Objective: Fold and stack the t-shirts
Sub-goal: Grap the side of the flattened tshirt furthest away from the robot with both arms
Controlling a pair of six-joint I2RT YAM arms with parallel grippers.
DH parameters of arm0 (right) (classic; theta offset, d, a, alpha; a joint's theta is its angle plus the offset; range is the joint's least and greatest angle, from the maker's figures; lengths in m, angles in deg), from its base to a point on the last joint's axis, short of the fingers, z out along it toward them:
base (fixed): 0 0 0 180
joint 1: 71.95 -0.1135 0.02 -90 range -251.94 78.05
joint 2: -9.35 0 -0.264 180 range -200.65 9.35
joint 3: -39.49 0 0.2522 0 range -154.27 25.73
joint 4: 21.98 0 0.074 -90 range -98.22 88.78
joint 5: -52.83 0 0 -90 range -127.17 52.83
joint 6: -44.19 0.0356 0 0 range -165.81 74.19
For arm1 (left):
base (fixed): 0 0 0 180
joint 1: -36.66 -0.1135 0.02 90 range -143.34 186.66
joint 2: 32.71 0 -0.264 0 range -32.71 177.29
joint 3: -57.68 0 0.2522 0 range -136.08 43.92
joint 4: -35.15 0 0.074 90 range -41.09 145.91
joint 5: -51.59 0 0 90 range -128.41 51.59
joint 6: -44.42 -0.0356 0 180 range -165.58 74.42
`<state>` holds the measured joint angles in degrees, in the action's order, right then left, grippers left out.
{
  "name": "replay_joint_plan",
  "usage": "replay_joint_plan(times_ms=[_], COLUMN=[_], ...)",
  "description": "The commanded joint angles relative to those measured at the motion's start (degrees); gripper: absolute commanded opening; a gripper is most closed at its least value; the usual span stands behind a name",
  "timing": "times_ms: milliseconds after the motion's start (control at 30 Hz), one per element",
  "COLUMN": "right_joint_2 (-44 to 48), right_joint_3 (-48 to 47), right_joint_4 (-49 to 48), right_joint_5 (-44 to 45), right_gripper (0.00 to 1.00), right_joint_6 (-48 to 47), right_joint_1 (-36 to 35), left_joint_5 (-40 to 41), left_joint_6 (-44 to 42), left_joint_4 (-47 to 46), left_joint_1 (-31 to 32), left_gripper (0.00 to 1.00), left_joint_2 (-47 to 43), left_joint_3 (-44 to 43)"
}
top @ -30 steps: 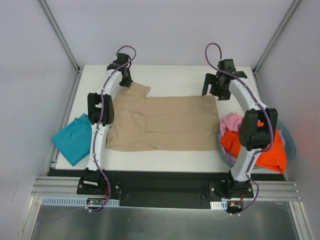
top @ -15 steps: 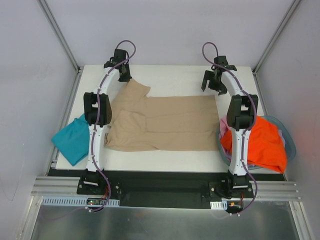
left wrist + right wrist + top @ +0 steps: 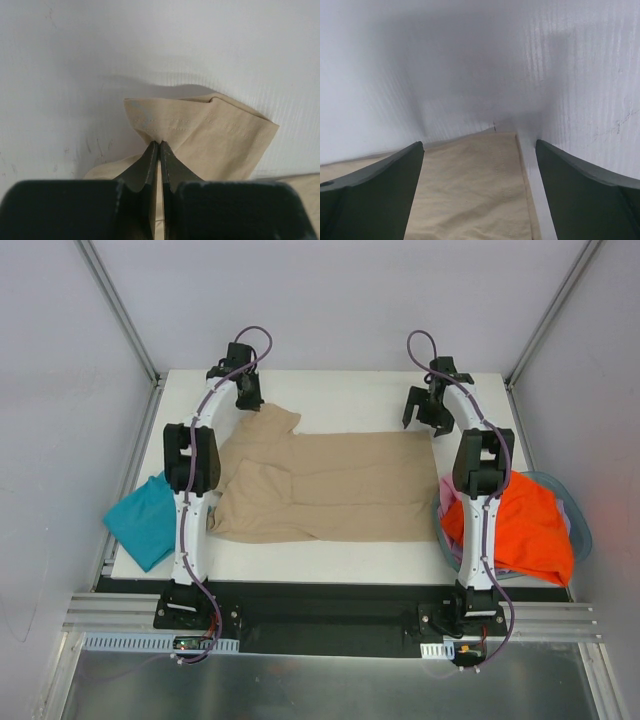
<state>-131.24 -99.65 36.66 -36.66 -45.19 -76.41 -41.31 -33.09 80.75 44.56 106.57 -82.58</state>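
A large tan t-shirt point(image 3: 320, 485) lies spread across the middle of the white table point(image 3: 340, 390). My left gripper point(image 3: 250, 400) is shut on the hem of its far left sleeve point(image 3: 200, 130), with the cloth pinched between the fingertips. Just above the shirt's far right corner point(image 3: 490, 170) my right gripper point(image 3: 422, 420) stands open, a finger to each side of it. At the table's left edge lies a teal t-shirt point(image 3: 145, 520). Orange point(image 3: 525, 530), pink point(image 3: 450, 485) and lavender point(image 3: 572, 515) t-shirts are heaped at the right.
A round blue-grey basket point(image 3: 583, 530) holds the heap of shirts at the table's right edge, partly behind my right arm. White walls and metal frame posts close in the back and both sides.
My right arm has reached farther back and its gripper now hangs over the shirt's far right corner. The left gripper has barely shifted and still pinches the sleeve.
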Motion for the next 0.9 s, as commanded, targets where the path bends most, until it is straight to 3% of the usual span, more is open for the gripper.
replay_joint_plan(times_ms=[0,233,433,467,533,567,733,867], right_joint_2=[-1.3,-2.0,-2.4,-2.2,-2.1,-1.9,-0.3,3.4], right_joint_3=[-1.6,-2.3,-2.5,-2.6,-2.4,-2.4,-2.1,0.5], right_joint_4=[2.5,2.8,2.8,2.7,2.4,2.0,-0.1,-1.3], right_joint_5=[-4.7,-1.7,1.2,1.2,1.3,1.3,0.9,0.2], right_gripper=[0.96,0.87,0.61,0.49,0.4,0.29,0.16,0.11], right_joint_6=[1.8,4.0,5.8,5.8,5.8,5.8,3.7,1.0], right_joint_1=[0.1,0.1,0.2,0.1,0.1,0.1,0.1,0.0], left_joint_5=[-2.0,-3.3,-2.6,-2.5,-2.0,-2.1,-2.2,-2.1], left_joint_6=[-1.6,-1.9,-2.2,-2.3,-2.4,-2.4,-2.9,-2.9], left_joint_4=[-1.8,-1.9,-2.0,-2.0,-2.0,-2.0,-2.2,-2.4], left_joint_1=[0.4,0.5,0.6,0.7,0.7,0.7,0.9,1.2], left_gripper=[0.0,0.0,0.0,0.0,0.0,0.0,0.0,0.0], left_joint_2=[-5.8,-6.6,-7.6,-7.9,-8.2,-8.3,-9.2,-11.7], left_joint_3=[1.7,2.7,3.8,4.1,4.2,4.2,4.4,7.1])
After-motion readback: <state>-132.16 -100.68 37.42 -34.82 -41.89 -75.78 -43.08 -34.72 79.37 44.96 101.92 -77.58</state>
